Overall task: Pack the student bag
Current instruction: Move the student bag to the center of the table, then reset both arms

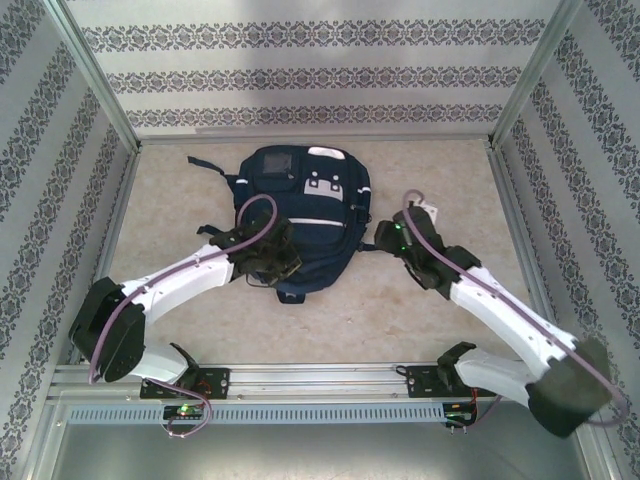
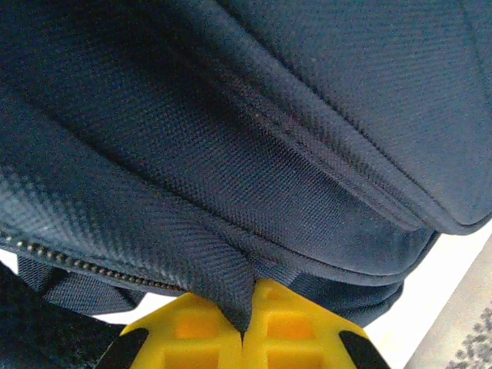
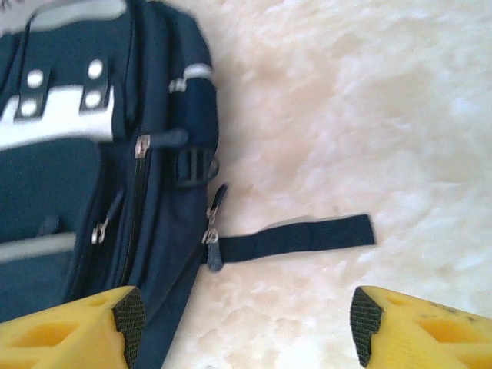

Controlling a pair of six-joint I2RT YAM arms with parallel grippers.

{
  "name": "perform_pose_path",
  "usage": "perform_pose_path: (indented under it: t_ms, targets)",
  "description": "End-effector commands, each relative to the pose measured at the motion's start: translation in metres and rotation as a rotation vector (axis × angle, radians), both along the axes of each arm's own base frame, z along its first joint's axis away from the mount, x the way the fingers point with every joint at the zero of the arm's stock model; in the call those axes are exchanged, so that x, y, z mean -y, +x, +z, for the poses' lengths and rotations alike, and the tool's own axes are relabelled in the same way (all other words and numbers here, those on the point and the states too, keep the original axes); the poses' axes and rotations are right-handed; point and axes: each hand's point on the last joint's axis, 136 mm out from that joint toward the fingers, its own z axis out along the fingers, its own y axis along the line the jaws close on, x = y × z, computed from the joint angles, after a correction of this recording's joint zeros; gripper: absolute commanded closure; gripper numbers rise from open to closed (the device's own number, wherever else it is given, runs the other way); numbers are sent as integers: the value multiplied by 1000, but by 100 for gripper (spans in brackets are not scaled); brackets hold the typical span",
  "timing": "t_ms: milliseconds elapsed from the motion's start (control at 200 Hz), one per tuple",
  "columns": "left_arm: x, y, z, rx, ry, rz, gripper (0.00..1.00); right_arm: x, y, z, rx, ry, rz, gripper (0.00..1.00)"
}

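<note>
Left pincer [image 2: 244, 323]: yellow tips pressed together at 6 o'clock of its wrist view, a fold of navy cloth caught between them. Clamped on the bag [image 1: 300, 200], just above a run of zipper [image 2: 84, 265] trailing off toward 8 o'clock. Judged purpose: to anchor or lift that edge so the cloth holds taut while the other arm works.

From overhead, the bag lies flat on the pale surface [image 1: 440, 320], centre and toward 12 o'clock, front patches up. The left grip sits at the bag's 7 o'clock corner.

Right pincer [image 3: 246, 330]: jaws wide, nothing between them, hanging over bare surface just beside the bag's 3 o'clock flank. In its wrist view the bag's side fills 9 o'clock; metal zip pulls [image 3: 209, 231] hang at the seam, and a loose dark strap [image 3: 296, 237] runs from there toward 3 o'clock, flat on the surface.

Judgement: no opening visible in the bag and nothing to pack in sight, so the task looks early. Likely target for the open jaws is a zip pull; small and slippery, easy to miss, with the strap apt to be snagged instead.
</note>
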Motion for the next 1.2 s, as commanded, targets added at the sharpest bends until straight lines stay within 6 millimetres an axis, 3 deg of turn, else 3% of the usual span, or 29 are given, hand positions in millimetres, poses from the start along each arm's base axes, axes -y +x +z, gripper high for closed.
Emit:
perform_pose_path:
  t_ms: [0,150,340,430,525,565,595,705,744,764,859,974,1094,1194]
  targets:
    - [17,-26,18,25,-52,-60,100,24,-15,-3,-9,-33,-51,27]
    - [25,-50,11,10,-67,-80,100,34,-19,4,3,-3,-59,27]
    - [35,-59,9,19,-60,-115,88,35,-20,1,0,35,-58,28]
    - [44,-58,9,38,-88,-123,67,32,-18,4,24,55,-36,28]
    - [50,-60,9,44,-80,-156,54,32,-18,11,51,61,-33,24]
    - [48,-61,10,45,-64,-169,49,33,-18,14,63,63,-34,17]
    - [45,-62,12,59,-55,-181,44,34,-19,17,73,66,-35,3]
    - [36,-62,37,189,-47,-266,27,33,-19,31,130,69,-12,2]
    - [34,-61,54,263,-42,-323,9,34,-20,39,160,69,-10,2]
    - [31,-62,61,302,-25,-357,0,35,-20,43,176,68,-10,2]
    - [9,-63,85,419,122,-485,0,49,-22,61,260,83,-87,2]
    - [-26,-55,99,567,349,-585,0,79,-28,76,323,17,-223,2]
    - [-81,-21,123,716,721,-472,0,85,-23,89,367,-87,-208,2]
    - [-110,11,154,875,938,-331,0,84,-12,92,384,-77,-228,2]
